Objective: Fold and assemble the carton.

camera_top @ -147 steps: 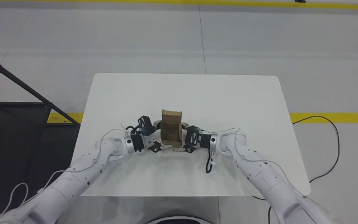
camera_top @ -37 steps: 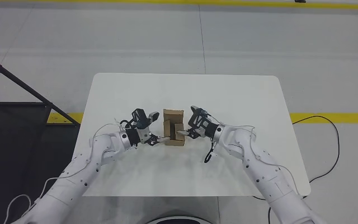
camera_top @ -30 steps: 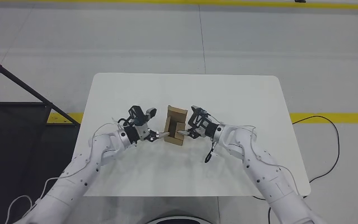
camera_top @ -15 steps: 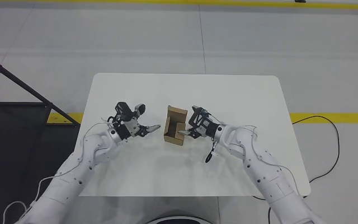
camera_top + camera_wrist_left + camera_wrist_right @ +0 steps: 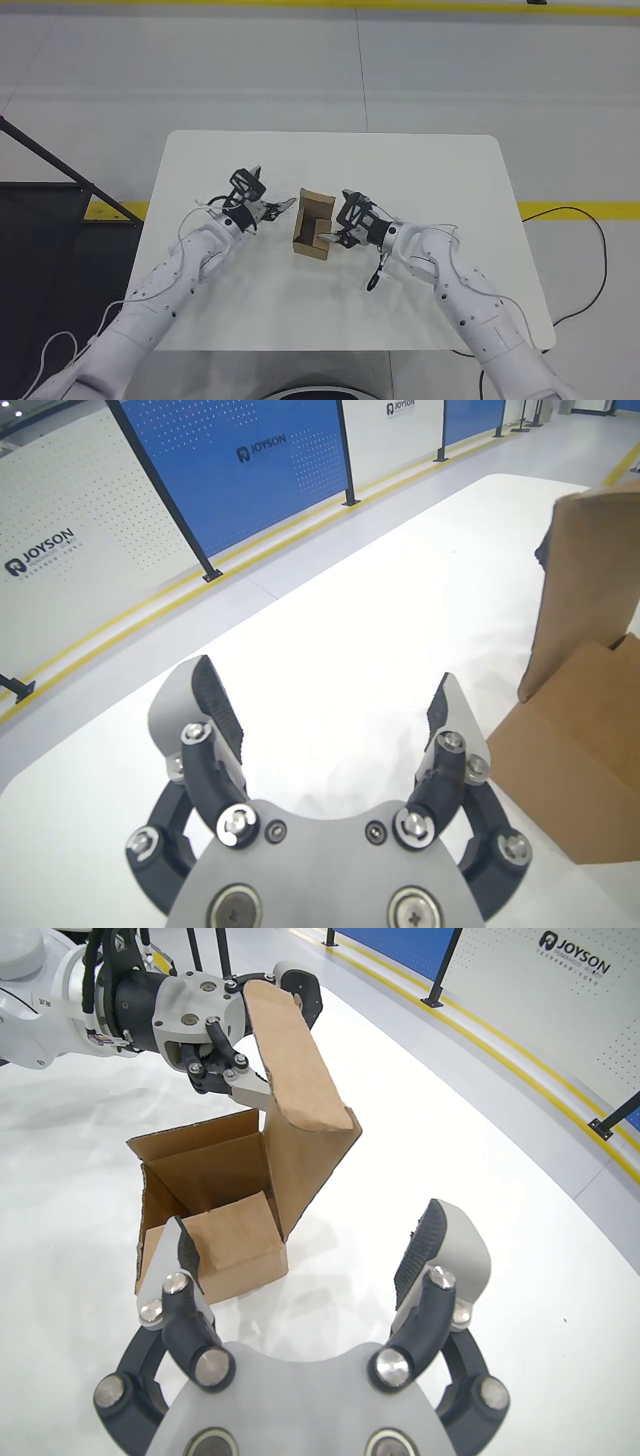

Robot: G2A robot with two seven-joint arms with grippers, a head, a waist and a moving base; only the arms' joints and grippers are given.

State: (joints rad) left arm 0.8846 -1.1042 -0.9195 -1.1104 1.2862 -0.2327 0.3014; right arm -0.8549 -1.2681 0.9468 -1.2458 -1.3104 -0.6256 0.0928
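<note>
Brown cardboard carton (image 5: 312, 226) stands open-topped on the white table (image 5: 440, 180) between both hands. Left hand (image 5: 325, 695) gapes wide, empty, just beside it. Right hand (image 5: 310, 1243) is spread too, gripping nothing, one finger (image 5: 167, 1253) at the carton's near wall.

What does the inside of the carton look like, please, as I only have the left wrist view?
Observer: The carton is open on top, with one short flap folded inward.
Operator: Thank you. Where is the right end effector?
Observer: The right end effector is open on the side opposite the left end effector. One finger is in front of the wall with the folded flap; I cannot tell whether it touches.
Operator: And the tall panel beside me?
Observer: That tall flap stands up from one wall and has a crease partway up.
</note>
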